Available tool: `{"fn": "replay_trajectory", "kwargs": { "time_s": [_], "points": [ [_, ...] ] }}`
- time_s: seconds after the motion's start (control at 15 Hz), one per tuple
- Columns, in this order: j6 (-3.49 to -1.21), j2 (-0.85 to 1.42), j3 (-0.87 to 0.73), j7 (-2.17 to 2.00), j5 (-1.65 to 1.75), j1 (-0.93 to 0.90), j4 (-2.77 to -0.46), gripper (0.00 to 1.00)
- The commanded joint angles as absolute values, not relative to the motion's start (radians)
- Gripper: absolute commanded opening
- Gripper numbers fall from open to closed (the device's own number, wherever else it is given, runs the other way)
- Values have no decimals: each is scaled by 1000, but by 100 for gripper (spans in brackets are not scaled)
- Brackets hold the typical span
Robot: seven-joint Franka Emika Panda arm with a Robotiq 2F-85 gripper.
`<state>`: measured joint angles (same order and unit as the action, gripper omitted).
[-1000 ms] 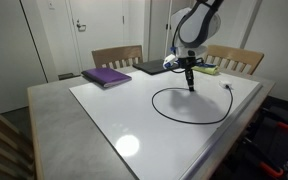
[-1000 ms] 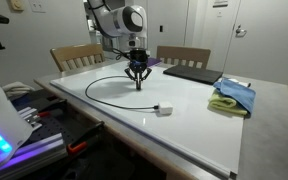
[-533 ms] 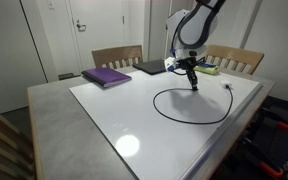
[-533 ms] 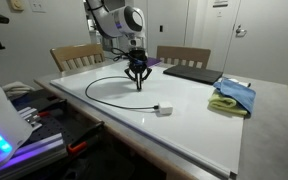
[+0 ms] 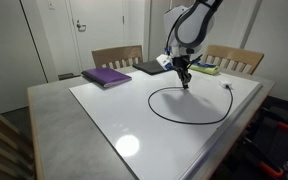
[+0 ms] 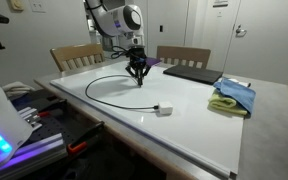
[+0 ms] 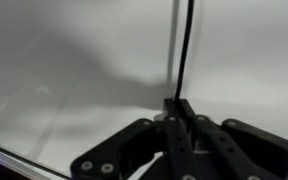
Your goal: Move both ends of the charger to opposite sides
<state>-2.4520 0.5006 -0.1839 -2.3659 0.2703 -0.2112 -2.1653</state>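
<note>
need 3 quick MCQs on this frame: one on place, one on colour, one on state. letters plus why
1. Where does the free end of the charger lie?
A) on the laptop
B) on the white table top, apart from the gripper
C) on the cloth

2. What colour is the book?
A) red
B) purple
C) yellow

3. What state is the gripper in?
A) open above the table
B) shut on nothing
C) shut on the charger

Answers:
1 B: both exterior views show the plug on the bare white surface, with the cable loop between it and the gripper.
2 B: the cover reads purple in an exterior view.
3 C: the wrist view shows the gripper closed on the black cord.
</note>
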Motion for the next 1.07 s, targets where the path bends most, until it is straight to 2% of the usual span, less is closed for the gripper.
{"fn": "replay_trajectory", "kwargs": {
  "time_s": [0.0,0.33,0.4,0.73,0.8,1.0],
  "points": [
    [-2477,499,-145,-2206,295,-188,-2129,2],
    [-2459,524,-118,-2032,338,-224,-2045,2],
    [-2463,504,-135,-2093,310,-226,-2083,9],
    [-2462,507,-127,-2048,317,-237,-2064,9],
    [-2462,507,-127,-2047,317,-236,-2064,2],
    [-2505,508,-108,-1931,361,-235,-2058,2]
  ]
}}
